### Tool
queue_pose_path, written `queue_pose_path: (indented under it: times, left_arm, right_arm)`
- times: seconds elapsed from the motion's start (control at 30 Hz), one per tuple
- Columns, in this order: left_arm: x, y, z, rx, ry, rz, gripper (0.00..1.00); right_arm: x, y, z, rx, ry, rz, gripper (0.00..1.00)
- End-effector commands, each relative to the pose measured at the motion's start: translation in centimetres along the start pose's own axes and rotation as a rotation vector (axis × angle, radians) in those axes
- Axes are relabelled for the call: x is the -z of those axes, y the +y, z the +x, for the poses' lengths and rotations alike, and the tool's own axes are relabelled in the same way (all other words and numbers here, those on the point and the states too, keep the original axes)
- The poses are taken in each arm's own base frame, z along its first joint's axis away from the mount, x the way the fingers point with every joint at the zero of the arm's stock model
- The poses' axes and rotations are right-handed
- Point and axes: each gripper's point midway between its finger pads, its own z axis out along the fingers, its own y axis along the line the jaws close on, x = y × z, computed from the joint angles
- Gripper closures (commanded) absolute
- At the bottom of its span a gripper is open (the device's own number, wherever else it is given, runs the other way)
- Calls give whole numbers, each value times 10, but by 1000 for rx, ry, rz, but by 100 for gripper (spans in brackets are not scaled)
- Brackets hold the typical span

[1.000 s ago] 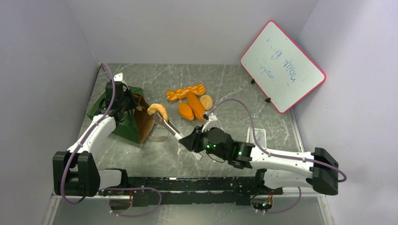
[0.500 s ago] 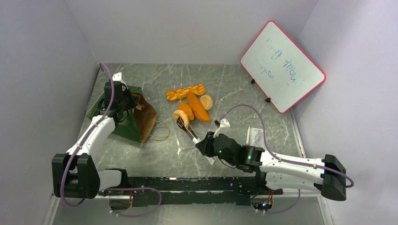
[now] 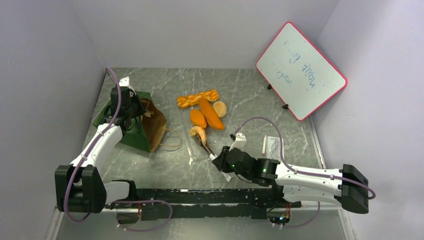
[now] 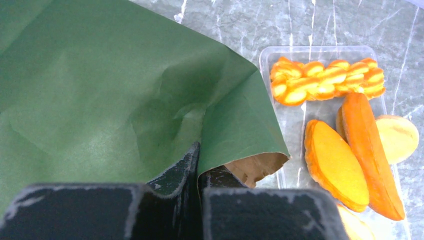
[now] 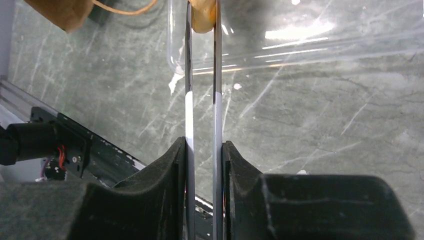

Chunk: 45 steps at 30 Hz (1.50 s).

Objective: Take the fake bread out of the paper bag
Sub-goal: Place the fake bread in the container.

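At nine o'clock on the surface [image 3: 240,85], the left claw [image 3: 131,106] is pressed together on the rim of the green paper bag [image 3: 135,132], whose brown mouth faces three o'clock. Near the centre, outside the bag, a braided loaf [image 3: 198,98], two oval rolls [image 3: 210,114] and a pale bun [image 3: 220,108] lie on a clear tray [image 4: 325,49]. At their six o'clock a croissant [image 3: 198,132] sits between the tips of metal tongs [image 3: 206,146], which the right claw [image 3: 220,161] squeezes. A whiteboard [image 3: 300,70] leans at two o'clock.
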Motion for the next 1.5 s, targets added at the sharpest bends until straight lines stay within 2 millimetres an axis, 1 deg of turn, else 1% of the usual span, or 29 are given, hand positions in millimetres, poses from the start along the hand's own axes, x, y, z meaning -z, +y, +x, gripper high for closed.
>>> queue_pose_path:
  times: [0.0, 0.2, 0.33, 0.47, 0.73, 0.93, 1.1, 1.47]
  left_arm:
    - [6, -10, -18, 2, -42, 34, 93]
    - [7, -10, -19, -3, -42, 33, 93]
    - [6, -10, -17, -2, -37, 33, 93]
    - [6, -10, -16, -2, -33, 37, 93]
    - [6, -9, -16, -8, -33, 32, 93]
    - [5, -9, -14, -8, -30, 34, 93]
    - [4, -8, -13, -8, -28, 32, 93]
    - [5, -8, -13, -8, -28, 30, 93]
  right_arm:
    - [-4, -3, 5, -40, -2, 7, 87]
    - [-6, -11, 10, -44, 0, 31, 75]
    - [-6, -16, 13, -51, 11, 50, 64]
    - [-4, -19, 15, -66, 14, 55, 58]
    - [2, -24, 14, -85, 14, 76, 56]
    - [10, -28, 9, -96, 2, 93, 55]
    - [14, -27, 6, -98, 0, 92, 56]
    - [30, -15, -20, -100, -47, 73, 55]
